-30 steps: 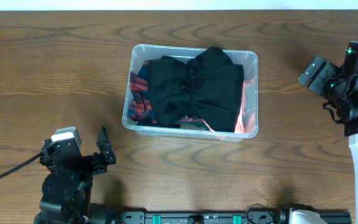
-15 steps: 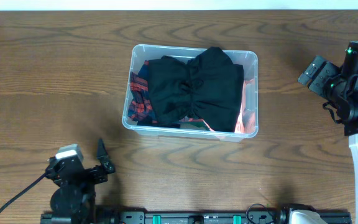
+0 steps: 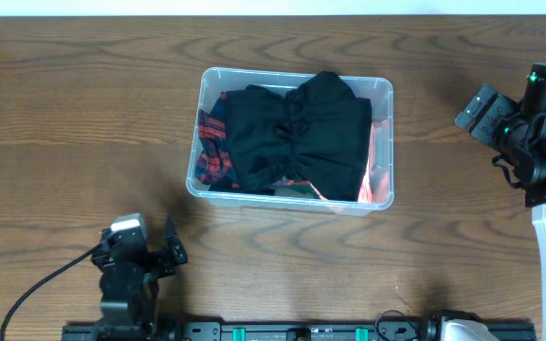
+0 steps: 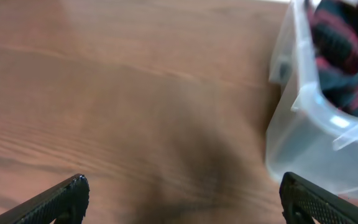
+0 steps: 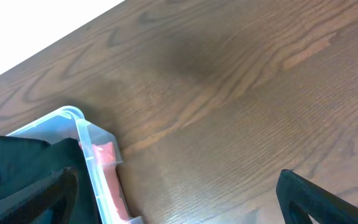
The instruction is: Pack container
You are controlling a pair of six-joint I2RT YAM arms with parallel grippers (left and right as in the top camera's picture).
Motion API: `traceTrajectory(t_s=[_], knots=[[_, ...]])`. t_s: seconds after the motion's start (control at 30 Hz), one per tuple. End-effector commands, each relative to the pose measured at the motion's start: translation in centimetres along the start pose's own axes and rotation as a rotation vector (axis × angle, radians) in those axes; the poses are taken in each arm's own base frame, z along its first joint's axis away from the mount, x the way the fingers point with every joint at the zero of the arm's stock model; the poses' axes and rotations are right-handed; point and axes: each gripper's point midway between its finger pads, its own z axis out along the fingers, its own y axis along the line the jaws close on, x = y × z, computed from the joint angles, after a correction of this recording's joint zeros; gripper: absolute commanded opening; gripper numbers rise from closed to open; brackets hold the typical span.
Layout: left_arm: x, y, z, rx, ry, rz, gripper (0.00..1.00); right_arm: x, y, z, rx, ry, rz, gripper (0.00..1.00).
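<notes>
Left wrist view: the left fingers (image 4: 64,194) are spread wide with nothing between them, above bare counter (image 4: 135,93). The container (image 4: 303,118) stands ahead to their right, well apart. Overhead, it sits near the middle of the counter and is filled. A red plaid cloth (image 3: 211,152) lies at its left end, a black garment (image 3: 297,133) covers most of the top, and something pink (image 3: 379,166) lies against the right wall. At the far right, the right fingers (image 5: 319,196) are also wide apart and empty, away from the bin's corner. No loose item shows on the counter, so the packing looks finished or nearly so. Any next move would probably be tucking the black garment below the rim, reaching in from above.
</notes>
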Motion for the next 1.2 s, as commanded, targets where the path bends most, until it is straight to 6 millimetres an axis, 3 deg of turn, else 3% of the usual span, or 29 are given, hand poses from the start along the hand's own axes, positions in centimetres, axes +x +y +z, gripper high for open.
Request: traceTrajectory(t_s=[0.0,0.23,1.17], knots=[[0.5,-0.2,0.6,0.011,-0.001,0.009,0.98,-0.4,-0.3,-0.2,0.009,-0.013,0.001,0.99],[3.0,0.0,1.7,0.001,0.059,0.022,0.98,-0.4,-0.3,-0.2,0.009,-0.013,0.001,0.99],[2.9,-0.1,1.7,0.001,0.056,0.022,0.98,-0.4,-0.3,-0.2,0.009,-0.013,0.001,0.99]])
